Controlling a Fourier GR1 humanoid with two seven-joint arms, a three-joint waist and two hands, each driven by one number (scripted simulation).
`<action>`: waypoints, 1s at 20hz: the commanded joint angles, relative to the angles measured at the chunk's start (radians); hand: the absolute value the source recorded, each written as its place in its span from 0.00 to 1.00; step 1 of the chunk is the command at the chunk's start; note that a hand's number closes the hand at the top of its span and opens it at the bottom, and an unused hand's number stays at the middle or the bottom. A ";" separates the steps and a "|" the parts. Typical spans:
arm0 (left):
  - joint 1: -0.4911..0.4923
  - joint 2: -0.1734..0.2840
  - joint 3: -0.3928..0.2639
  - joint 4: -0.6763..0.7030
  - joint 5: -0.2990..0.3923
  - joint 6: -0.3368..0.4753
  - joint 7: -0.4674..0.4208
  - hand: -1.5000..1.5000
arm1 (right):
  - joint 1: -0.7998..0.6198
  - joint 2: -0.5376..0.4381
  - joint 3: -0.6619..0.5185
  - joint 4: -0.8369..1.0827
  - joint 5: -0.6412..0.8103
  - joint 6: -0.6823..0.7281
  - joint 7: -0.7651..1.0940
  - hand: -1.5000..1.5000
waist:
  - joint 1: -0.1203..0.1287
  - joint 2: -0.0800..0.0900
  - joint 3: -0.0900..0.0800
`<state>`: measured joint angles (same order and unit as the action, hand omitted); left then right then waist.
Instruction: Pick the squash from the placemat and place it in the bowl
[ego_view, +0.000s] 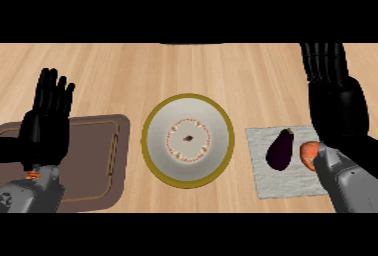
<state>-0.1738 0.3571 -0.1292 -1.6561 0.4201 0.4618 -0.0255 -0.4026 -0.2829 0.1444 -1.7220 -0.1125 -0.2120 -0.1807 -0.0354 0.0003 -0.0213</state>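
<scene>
Wooden counter (111, 65): orange squash (309, 154) peeks from under the straight-fingered right hand (336, 107) on grey placemat (284, 185)

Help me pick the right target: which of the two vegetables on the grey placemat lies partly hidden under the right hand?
The orange squash, at the placemat's right; the dark purple eggplant left of it lies fully exposed.

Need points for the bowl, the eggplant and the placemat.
bowl (156, 120): head view, on its gold rim at upper left.
eggplant (280, 149): head view, on the middle of its dark body.
placemat (284, 186): head view, on a bare patch near its lower edge.
</scene>
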 joint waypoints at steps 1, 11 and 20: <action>-0.022 0.024 0.043 0.048 0.011 -0.078 -0.026 0.50 | -0.006 0.028 0.005 0.051 0.014 -0.001 0.027 0.00 | 0.036 0.001 0.021; -0.014 0.181 0.085 0.097 -0.030 -0.166 -0.020 0.50 | 0.232 0.020 -0.008 0.173 0.363 -0.377 0.018 0.00 | 0.010 -0.001 0.020; -0.047 0.211 0.157 0.171 -0.005 -0.234 -0.028 0.50 | 0.444 -0.135 0.099 -0.130 0.726 -0.327 0.420 0.00 | 0.001 -0.009 0.016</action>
<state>-0.1976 0.5332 -0.0156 -1.5075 0.3873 0.2595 -0.0751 -0.0127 -0.3233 0.2511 -1.7462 0.4839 -0.5868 0.0601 -0.0257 -0.0048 -0.0035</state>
